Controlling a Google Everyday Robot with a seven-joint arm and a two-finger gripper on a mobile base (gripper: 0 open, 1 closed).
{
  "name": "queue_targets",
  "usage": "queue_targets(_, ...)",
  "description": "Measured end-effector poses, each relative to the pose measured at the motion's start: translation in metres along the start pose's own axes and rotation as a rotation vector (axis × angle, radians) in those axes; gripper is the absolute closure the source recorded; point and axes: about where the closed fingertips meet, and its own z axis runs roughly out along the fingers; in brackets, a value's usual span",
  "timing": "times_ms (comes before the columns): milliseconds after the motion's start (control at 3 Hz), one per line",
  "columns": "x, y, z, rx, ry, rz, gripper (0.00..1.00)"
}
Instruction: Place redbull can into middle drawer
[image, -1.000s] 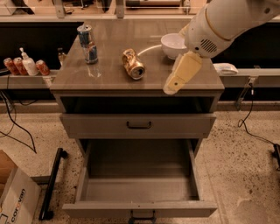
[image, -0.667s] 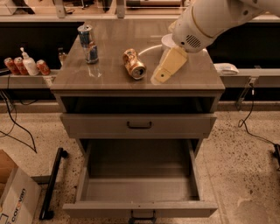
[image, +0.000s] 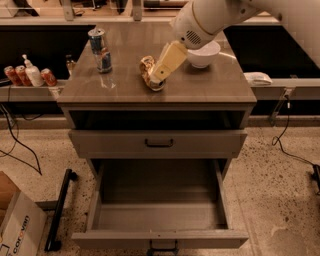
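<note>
The redbull can (image: 100, 50), slim and silver-and-blue, stands upright at the back left of the cabinet top (image: 210, 87). The middle drawer (image: 160, 212) is pulled wide open below, its grey floor bare. My gripper (image: 161, 71) hangs over the middle of the cabinet top, above the dented gold can (image: 147, 66) lying on its side, well to the right of the redbull can. It holds nothing that I can see.
A white bowl (image: 204, 54) sits at the back right of the top. The upper drawer (image: 159, 143) with a black handle is closed. Red cans and a white bottle (image: 32, 75) stand on a shelf at left. A cardboard box (image: 15, 220) is at bottom left.
My arm and gripper have swung left across the cabinet top, from its right edge to over the gold can. The cans and drawers have not moved.
</note>
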Motion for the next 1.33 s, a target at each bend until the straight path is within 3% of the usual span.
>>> queue_targets(667, -0.045, -0.033, 0.047, -0.037, -0.099, -0.027, 0.0)
queue_targets(1000, -0.045, -0.033, 0.047, -0.037, -0.099, -0.026, 0.0)
queue_targets(1333, -0.045, -0.032, 0.069, -0.04, -0.116, -0.006, 0.0)
